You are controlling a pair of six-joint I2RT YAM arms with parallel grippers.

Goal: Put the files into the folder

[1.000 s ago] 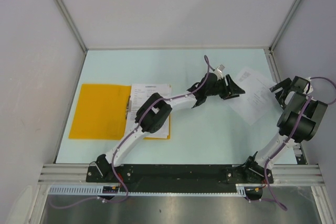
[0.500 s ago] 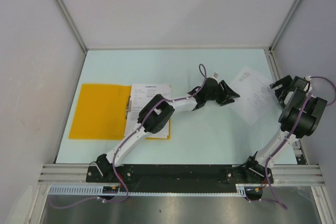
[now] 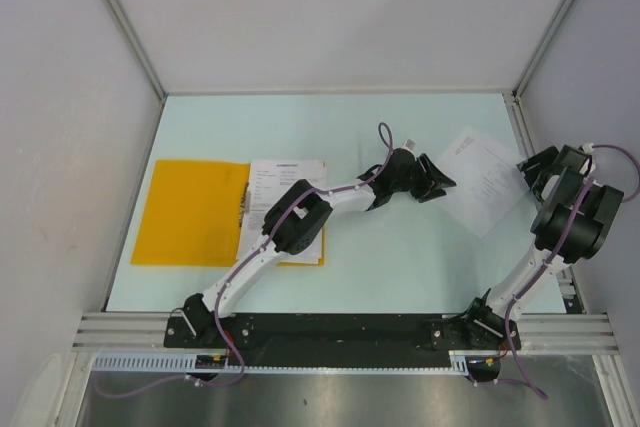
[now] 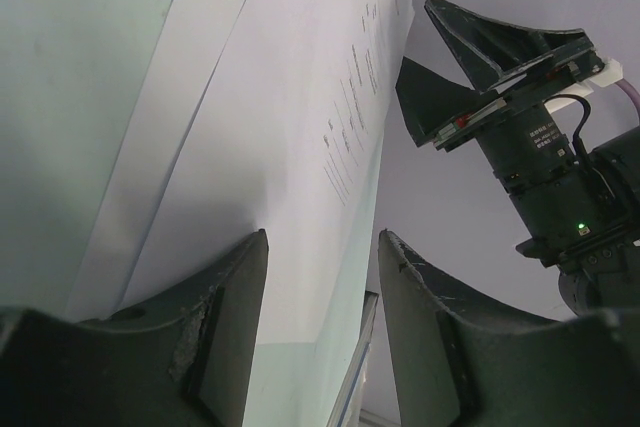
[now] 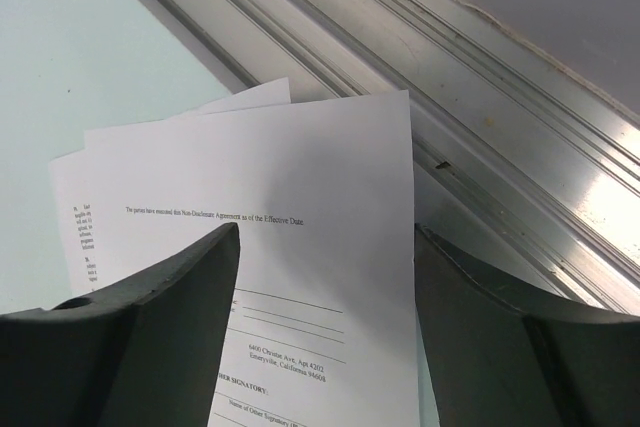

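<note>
Pale green table (image 3: 400, 257), matt, shut in on three sides by grey walls (image 3: 340, 17). Aluminium posts (image 3: 120, 22) slanting up from both back corners. Along the near edge, a ribbed aluminium rail (image 3: 130, 330) with a black plate (image 3: 340, 327) across its middle. Just in front, a white slotted duct (image 3: 300, 368), then a brushed steel sheet (image 3: 330, 402). At the right edge, a grooved, scuffed aluminium track (image 5: 480, 167).

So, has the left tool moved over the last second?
Yes. The left tool has shifted slightly toward the folder and toward the near edge of the table.
</note>
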